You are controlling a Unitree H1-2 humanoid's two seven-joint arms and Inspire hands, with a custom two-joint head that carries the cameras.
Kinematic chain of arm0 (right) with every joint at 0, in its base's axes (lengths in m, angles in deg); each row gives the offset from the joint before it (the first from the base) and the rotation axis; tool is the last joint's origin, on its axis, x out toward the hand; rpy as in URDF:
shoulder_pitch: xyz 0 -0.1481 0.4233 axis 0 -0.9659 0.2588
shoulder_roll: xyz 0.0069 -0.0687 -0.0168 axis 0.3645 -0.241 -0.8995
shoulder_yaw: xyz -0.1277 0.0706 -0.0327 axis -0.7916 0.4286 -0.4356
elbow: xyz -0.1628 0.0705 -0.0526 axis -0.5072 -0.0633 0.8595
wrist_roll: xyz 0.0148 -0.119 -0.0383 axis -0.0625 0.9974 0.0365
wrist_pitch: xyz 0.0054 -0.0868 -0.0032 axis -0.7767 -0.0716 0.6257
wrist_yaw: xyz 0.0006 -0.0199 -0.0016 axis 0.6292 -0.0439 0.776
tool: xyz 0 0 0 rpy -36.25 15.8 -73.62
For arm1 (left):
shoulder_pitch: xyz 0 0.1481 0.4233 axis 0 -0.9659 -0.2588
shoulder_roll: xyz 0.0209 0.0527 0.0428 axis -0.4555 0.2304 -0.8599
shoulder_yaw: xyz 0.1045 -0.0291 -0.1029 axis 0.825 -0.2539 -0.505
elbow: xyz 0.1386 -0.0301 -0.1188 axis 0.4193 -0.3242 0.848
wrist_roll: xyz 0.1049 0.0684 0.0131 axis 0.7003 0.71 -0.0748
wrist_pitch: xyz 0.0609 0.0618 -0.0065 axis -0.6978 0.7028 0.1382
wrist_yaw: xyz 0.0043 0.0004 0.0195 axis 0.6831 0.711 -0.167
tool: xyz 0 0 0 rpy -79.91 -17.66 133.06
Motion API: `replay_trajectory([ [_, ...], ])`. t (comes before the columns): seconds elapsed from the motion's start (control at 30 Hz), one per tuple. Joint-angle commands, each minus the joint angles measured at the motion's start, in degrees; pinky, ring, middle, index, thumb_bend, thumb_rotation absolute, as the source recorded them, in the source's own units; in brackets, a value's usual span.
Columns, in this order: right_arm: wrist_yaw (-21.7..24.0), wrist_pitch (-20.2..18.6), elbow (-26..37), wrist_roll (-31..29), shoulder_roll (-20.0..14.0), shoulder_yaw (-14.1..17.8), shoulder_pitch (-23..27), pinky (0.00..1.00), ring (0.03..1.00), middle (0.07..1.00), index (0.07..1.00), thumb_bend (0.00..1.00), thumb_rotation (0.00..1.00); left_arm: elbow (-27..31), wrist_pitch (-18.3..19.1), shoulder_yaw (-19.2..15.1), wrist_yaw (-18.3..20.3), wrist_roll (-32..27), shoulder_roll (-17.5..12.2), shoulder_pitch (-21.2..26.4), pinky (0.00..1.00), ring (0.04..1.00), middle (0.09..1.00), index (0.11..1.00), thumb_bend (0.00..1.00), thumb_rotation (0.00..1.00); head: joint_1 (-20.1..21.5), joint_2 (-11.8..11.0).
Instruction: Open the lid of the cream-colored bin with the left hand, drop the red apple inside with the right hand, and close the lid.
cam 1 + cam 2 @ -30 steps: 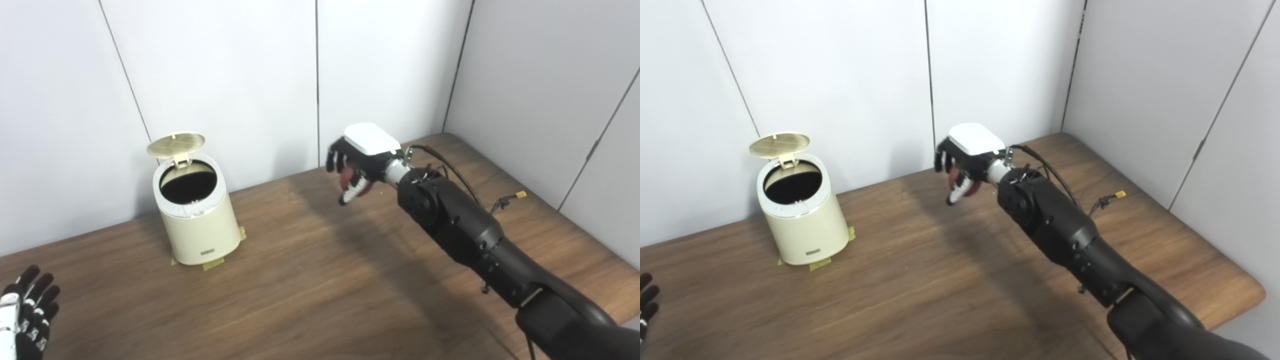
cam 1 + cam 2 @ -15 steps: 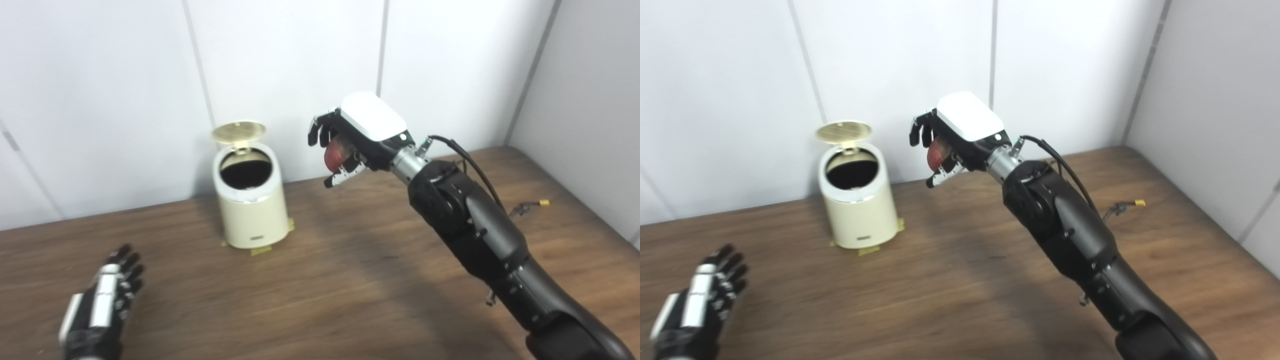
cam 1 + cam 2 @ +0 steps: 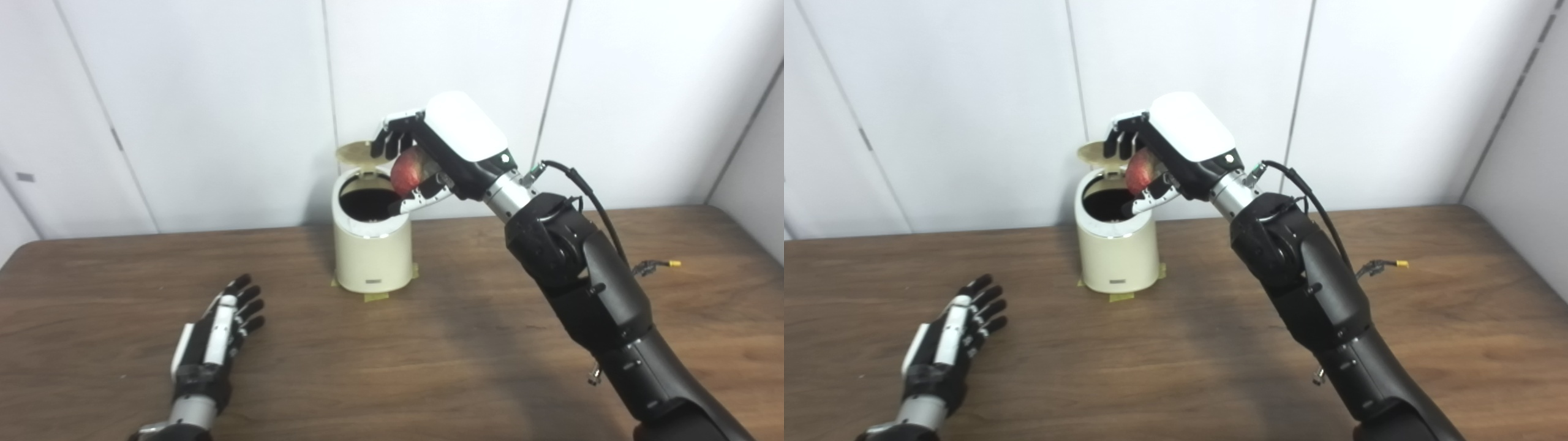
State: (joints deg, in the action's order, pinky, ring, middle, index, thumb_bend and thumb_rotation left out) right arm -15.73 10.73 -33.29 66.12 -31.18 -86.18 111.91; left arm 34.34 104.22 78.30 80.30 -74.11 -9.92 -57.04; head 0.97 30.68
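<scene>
The cream-colored bin (image 3: 372,257) stands near the back wall with its round lid (image 3: 354,152) tipped up and the dark opening showing. My right hand (image 3: 438,153) hovers just above the bin's right rim, shut on the red apple (image 3: 407,173). The apple hangs over the edge of the opening. My left hand (image 3: 215,331) hovers open a little above the table, well in front and to the left of the bin, holding nothing.
Yellow tape tabs (image 3: 375,297) sit under the bin's base. A loose cable with a yellow plug (image 3: 672,264) lies on the wooden table (image 3: 429,361) at the right. White wall panels stand close behind the bin.
The camera has swung left. My right hand has carried the apple left and up to the bin's opening. The left hand still hovers open above the table.
</scene>
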Motion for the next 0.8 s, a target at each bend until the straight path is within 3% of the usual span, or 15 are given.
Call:
replay_trajectory([
  [0.0,-3.58,2.71,-0.71,-0.48,0.44,0.38,4.59,0.36,0.394,0.514,0.51,0.52,0.0,1.33,-1.82,0.44,-0.45,0.69,0.55,1.29,0.85,0.876,0.88,0.9,0.38,0.84,-0.32,-0.02],
  [0.2,-8.09,4.77,-9.77,-0.18,2.56,-0.61,7.76,0.33,0.4,0.513,0.515,0.5,0.0,2.09,-1.98,1.05,-0.78,1.48,1.91,1.13,0.87,0.874,0.88,0.899,0.39,0.84,-1.26,-0.25],
  [0.43,-11.27,4.14,-17.63,-1.11,5.21,-0.84,9.59,0.36,0.393,0.493,0.518,0.5,0.0,2.42,-1.81,1.18,-1.21,1.63,2.74,1.29,0.86,0.867,0.866,0.889,0.38,0.84,-1.58,-0.19],
  [0.77,-14.44,4.56,-24.57,-2.97,7.02,-0.98,11.37,0.36,0.389,0.496,0.521,0.5,0.0,3.21,-1.6,0.95,-1.79,1.2,3.61,1.44,0.86,0.871,0.868,0.886,0.37,0.86,-2.12,-0.11],
])
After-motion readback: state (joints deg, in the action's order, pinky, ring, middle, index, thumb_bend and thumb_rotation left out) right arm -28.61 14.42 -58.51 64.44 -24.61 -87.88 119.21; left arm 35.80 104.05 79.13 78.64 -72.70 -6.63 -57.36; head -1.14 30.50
